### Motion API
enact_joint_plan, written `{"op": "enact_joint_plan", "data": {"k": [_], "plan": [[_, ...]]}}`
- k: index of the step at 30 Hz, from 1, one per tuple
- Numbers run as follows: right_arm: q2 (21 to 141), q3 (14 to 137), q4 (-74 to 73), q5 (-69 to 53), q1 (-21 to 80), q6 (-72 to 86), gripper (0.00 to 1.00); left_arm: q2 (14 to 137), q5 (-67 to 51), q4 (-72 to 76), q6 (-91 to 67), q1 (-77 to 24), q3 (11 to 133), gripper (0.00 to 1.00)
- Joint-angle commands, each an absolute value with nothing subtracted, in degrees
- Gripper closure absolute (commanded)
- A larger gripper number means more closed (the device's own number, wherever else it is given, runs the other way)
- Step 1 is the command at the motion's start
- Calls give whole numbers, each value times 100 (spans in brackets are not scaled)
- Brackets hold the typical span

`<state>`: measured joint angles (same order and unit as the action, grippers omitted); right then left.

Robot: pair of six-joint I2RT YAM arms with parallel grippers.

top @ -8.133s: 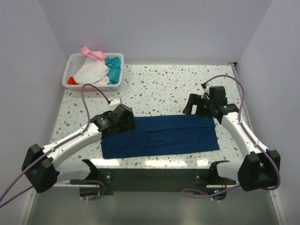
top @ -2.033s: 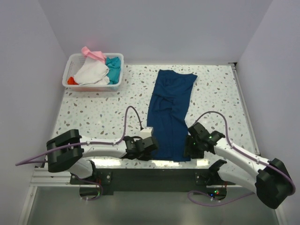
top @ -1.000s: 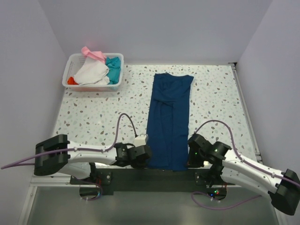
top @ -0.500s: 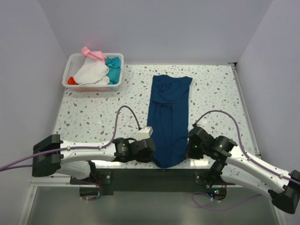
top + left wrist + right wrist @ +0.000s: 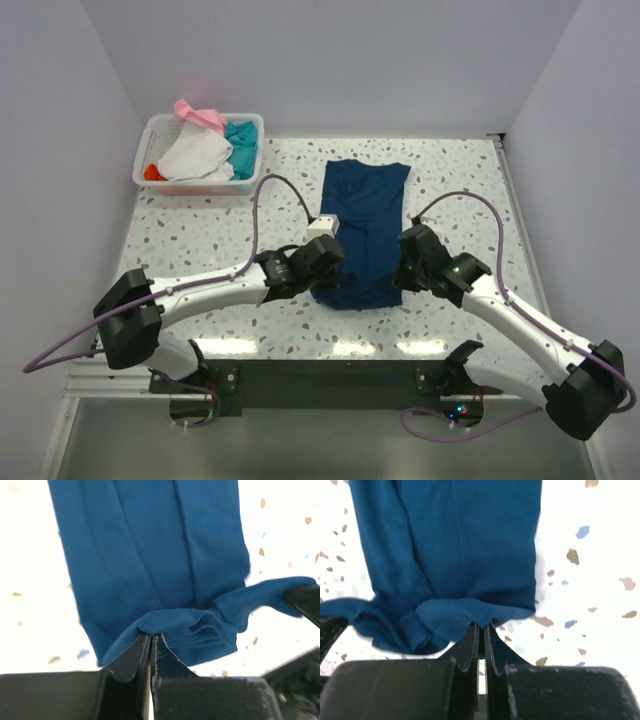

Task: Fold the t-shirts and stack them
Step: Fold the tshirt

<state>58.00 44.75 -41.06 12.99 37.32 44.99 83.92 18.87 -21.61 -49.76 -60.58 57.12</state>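
Observation:
A navy-blue t-shirt (image 5: 362,215) lies lengthways on the speckled table, folded into a narrow strip. Its near end is lifted and doubled back over the strip. My left gripper (image 5: 333,262) is shut on the near-left corner of that end (image 5: 165,622). At the near-right corner (image 5: 470,612) my right gripper (image 5: 402,262) is likewise shut on the cloth. In the left wrist view the gripper (image 5: 151,637) pinches a hem fold; in the right wrist view the gripper (image 5: 481,627) does the same. More t-shirts, white (image 5: 197,155), teal (image 5: 241,137), pink (image 5: 198,114) and orange-red (image 5: 152,172), sit heaped in a basket.
The white plastic basket (image 5: 247,176) stands at the table's far-left corner. Purple cables loop from both arms over the table. Pale walls close in the left, back and right sides. The black mounting rail (image 5: 330,378) runs along the near edge.
Both grippers have carried the navy shirt's near end away from the table's front edge toward the far side, folding it over the strip. The shirt now looks about three-quarters as long.

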Motion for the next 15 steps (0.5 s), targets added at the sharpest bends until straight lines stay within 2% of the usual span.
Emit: {"op": "enact_joint_plan", "data": {"k": [1,15], "plan": [[6142,5018,-3411,1239,3507,4035,100,8700,2048,-1864,-4298,-5731,6221,100],[7487,5888,-3032,704,2567,3911,100,9861,1591,-1819,-3578,-4729,7444,100]]}}
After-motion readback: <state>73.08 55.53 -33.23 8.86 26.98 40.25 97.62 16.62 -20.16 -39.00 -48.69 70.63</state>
